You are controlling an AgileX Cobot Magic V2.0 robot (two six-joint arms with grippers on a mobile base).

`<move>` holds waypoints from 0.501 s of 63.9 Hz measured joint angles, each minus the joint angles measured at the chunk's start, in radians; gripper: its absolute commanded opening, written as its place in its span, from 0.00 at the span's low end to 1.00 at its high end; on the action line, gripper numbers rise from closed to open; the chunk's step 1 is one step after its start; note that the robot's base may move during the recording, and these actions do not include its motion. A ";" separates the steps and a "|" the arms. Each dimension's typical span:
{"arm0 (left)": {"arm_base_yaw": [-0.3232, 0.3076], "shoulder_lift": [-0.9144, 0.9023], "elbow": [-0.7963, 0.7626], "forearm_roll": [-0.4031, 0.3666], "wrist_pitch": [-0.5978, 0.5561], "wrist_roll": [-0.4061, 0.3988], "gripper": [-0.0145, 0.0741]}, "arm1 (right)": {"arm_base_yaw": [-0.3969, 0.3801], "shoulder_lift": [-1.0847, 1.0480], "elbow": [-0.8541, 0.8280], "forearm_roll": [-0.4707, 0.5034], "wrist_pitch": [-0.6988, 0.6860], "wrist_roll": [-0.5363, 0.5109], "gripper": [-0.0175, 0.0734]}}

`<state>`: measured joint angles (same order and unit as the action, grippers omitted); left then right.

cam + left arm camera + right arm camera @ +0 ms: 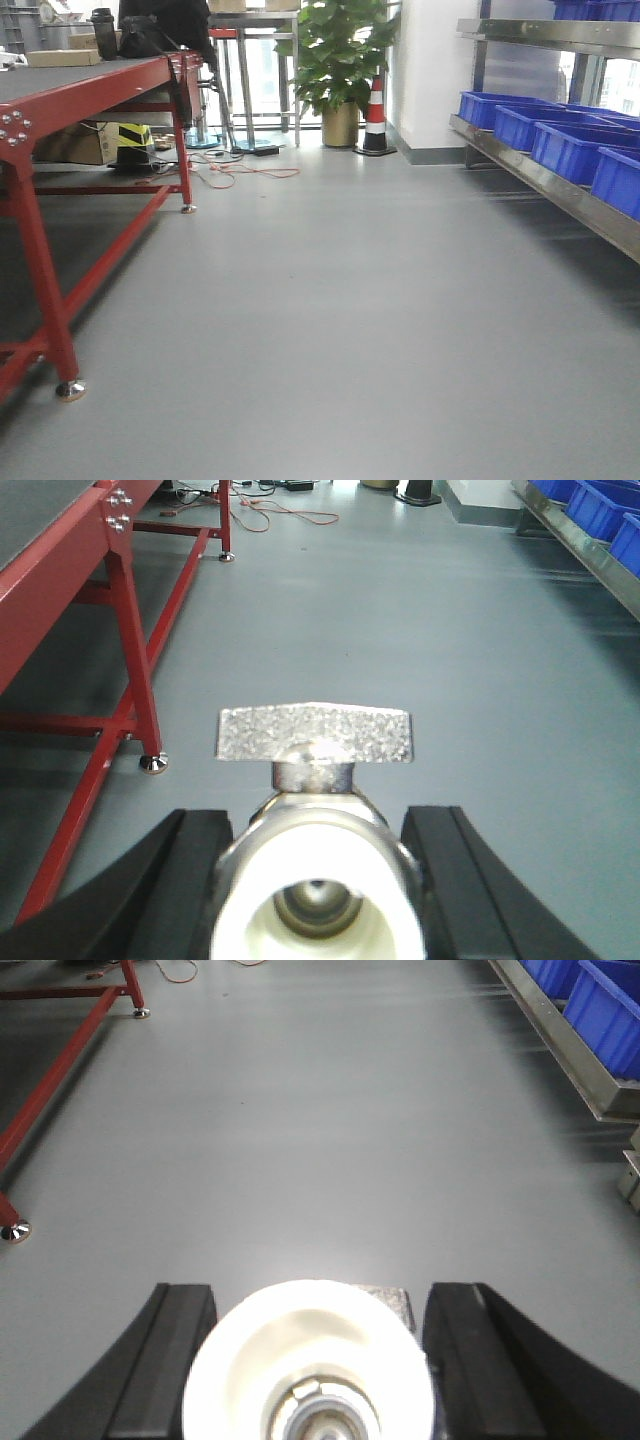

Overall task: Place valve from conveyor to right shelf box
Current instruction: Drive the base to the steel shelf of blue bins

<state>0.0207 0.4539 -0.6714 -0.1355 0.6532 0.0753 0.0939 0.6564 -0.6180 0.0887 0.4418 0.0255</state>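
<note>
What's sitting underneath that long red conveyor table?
Under the conveyor, near its far end, a cardboard box and a yellow-and-black striped block sit on the floor. The frame hides anything further left.

Valve point(315, 900): metal body, white-capped port, flat silver handle level on top; clamped in left gripper point(315, 825), right of conveyor point(100, 85) (red frame, dark grey belt); second valve point(310, 1360) clamped in right gripper point(318, 1305); blue shelf boxes point(570, 150) open, well right of conveyor.

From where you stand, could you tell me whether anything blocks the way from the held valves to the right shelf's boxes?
Nothing visible does: only bare floor lies between the left valve, the right valve and the blue boxes on the shelf.
</note>
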 measured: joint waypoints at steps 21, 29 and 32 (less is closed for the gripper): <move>0.000 0.000 0.000 0.000 0.000 0.000 0.04 | 0.000 0.000 0.000 0.000 0.000 0.000 0.01; 0.000 0.000 0.000 0.000 0.000 0.000 0.04 | 0.000 0.000 0.000 0.000 0.000 0.000 0.01; 0.000 0.000 0.000 0.000 0.000 0.000 0.04 | 0.000 0.000 0.000 0.000 0.000 0.000 0.01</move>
<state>0.0207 0.4539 -0.6714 -0.1355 0.6532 0.0753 0.0939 0.6564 -0.6180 0.0887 0.4418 0.0255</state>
